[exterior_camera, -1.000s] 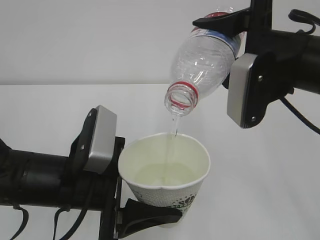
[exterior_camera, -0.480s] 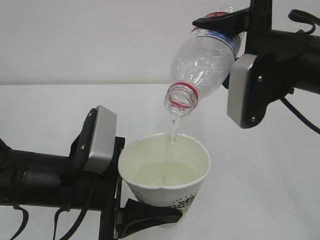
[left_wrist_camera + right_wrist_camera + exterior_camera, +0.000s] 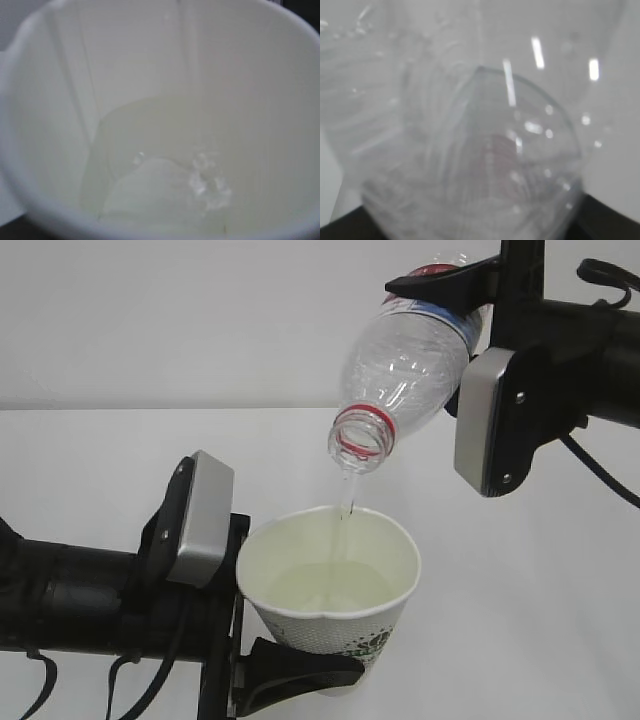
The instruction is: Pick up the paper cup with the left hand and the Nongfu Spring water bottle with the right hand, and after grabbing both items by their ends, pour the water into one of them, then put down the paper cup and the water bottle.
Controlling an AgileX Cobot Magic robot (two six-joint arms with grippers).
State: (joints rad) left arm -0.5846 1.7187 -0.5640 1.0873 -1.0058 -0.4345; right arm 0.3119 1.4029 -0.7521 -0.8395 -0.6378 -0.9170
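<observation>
The white paper cup (image 3: 300,550) is held upright near its base by my left gripper (image 3: 315,655), with one black finger (image 3: 300,668) showing across its front. Above it, my right gripper (image 3: 455,335) is shut on the base end of the clear Nongfu Spring water bottle (image 3: 405,360), which tilts mouth-down to the left. A thin stream of water (image 3: 347,502) falls from the red-ringed mouth (image 3: 360,440) into a pale pool (image 3: 325,590). In the left wrist view the cup's inside (image 3: 125,75) fills the frame, with water splashing (image 3: 205,180). The bottle (image 3: 485,150) fills the right wrist view, blurred.
A white table (image 3: 550,620) lies below both arms, with a plain pale wall behind it. A black cable (image 3: 600,475) trails from the right arm. Each wrist carries a grey metal plate, the left one (image 3: 200,520) and the right one (image 3: 485,420).
Both arms and both objects hold still. The thin stream keeps falling into the cup.
</observation>
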